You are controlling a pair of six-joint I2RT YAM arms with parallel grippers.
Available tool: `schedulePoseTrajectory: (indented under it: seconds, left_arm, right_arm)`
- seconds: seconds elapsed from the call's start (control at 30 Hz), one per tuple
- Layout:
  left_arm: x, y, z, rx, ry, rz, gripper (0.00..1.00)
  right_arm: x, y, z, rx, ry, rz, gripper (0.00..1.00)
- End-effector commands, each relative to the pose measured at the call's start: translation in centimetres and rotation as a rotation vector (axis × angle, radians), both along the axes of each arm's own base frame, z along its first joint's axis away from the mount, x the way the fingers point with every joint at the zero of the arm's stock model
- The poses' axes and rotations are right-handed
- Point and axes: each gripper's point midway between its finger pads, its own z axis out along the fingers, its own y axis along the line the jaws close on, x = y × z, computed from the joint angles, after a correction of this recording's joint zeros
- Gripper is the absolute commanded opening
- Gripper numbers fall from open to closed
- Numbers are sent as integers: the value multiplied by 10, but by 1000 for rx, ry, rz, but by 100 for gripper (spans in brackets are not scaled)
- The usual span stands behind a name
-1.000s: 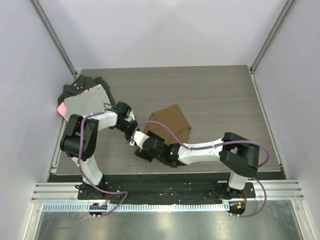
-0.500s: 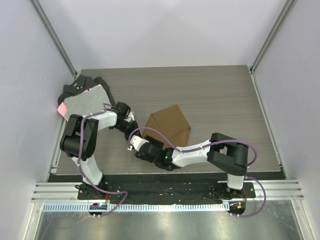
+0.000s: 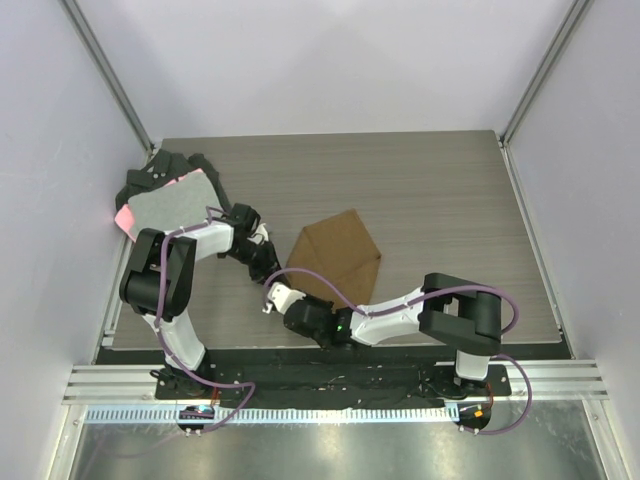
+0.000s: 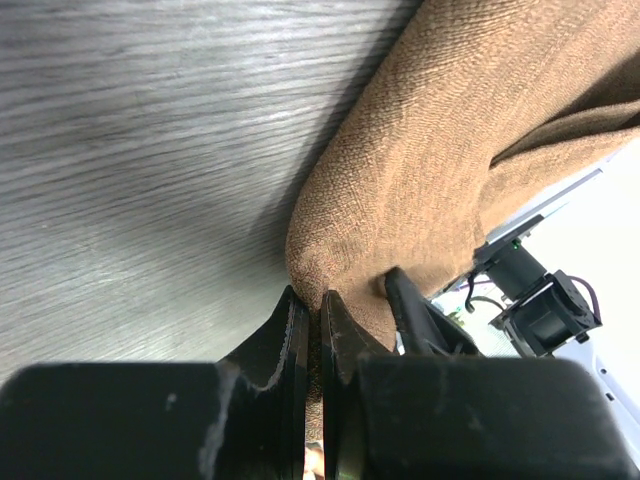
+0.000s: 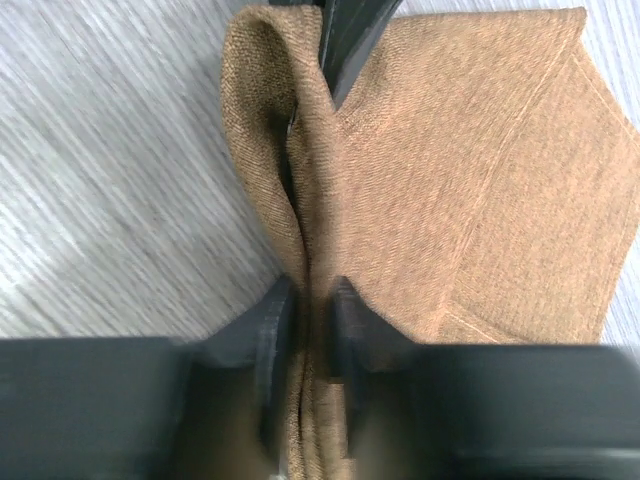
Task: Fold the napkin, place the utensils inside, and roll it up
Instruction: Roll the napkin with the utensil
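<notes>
- The napkin point(image 3: 340, 250) lies near the middle of the table point(image 3: 420, 170) as a flat brown diamond. Its left edge is gathered up where the two arms meet.
- The left gripper point(image 4: 312, 315) is almost closed, and a rounded fold of the napkin's edge is nipped between its tips.
- The right gripper point(image 5: 310, 320) is narrow. Its fingers point(image 5: 272, 320) press on either side of a raised ridge of cloth, so I take it to be pinching the napkin too.
- The ridge runs in a line from one gripper to the other, and the right wrist view shows the left gripper's dark tip at its far end. That line is the long axis the next move turns on.
- The flat body of the napkin lies to the right of the ridge, away from both grippers and towards the table's middle.
- Both arms are on the cloth, and the right one holds the nearer end.
- I'd judge the fold is being set up. The held edge would have to go across, over the flat part.
- No utensil shows in any view.
</notes>
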Motion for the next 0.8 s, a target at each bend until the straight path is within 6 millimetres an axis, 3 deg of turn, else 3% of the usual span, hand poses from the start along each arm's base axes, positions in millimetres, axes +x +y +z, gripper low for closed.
schedulePoseTrajectory:
  seconds: [0.0, 0.03, 0.07, 0.1, 0.13, 0.17, 0.2, 0.27, 0.33, 0.4, 0.47, 0.6, 0.63, 0.67, 0.77]
  left_arm:
    - [10, 0, 8, -7, -33, -3, 0]
    - [12, 0, 9, -6, -43, 3, 4]
    - [16, -1, 10, -7, -63, 10, 23]
    - [19, -1, 14, -6, -92, 22, 33]
    - [19, 2, 10, 12, -94, 49, 42]
    - [21, 4, 11, 17, -108, 68, 58]
    - [31, 4, 18, 9, -169, 88, 63]
    - [35, 15, 15, 60, -206, 148, 73]
    - [42, 25, 20, 103, -290, 185, 78]
    - [47, 42, 17, 200, -351, 214, 84]
    - [50, 57, 19, 263, -426, 246, 87]
    - [56, 66, 30, 271, -554, 318, 89]
    - [51, 70, 24, 278, -559, 328, 89]
    - [59, 69, 38, 251, -636, 351, 90]
    - [61, 72, 44, 239, -716, 373, 91]
  right_arm:
    - [-9, 0, -13, -24, 55, 32, 17]
    - [-11, 2, -14, -26, 73, 44, 13]
    - [-17, 7, -16, -18, 108, 71, 7]
    - [-19, 10, -15, -8, 133, 86, 1]
    - [-21, 10, -14, -3, 164, 86, 1]
    - [-22, 12, -14, 5, 192, 92, 1]
    - [-31, 18, -12, 28, 245, 127, 1]
    - [-33, 18, -9, 50, 318, 128, 1]
    - [-41, 25, 1, 94, 412, 168, 1]
    - [-33, 24, 7, 127, 476, 160, 1]
    - [-42, 29, 16, 164, 590, 202, 1]
    - [-25, 22, 28, 223, 730, 186, 1]
    - [-26, 27, 36, 255, 777, 216, 1]
    - [-25, 26, 34, 261, 810, 214, 1]
    - [-18, 23, 36, 295, 901, 211, 1]
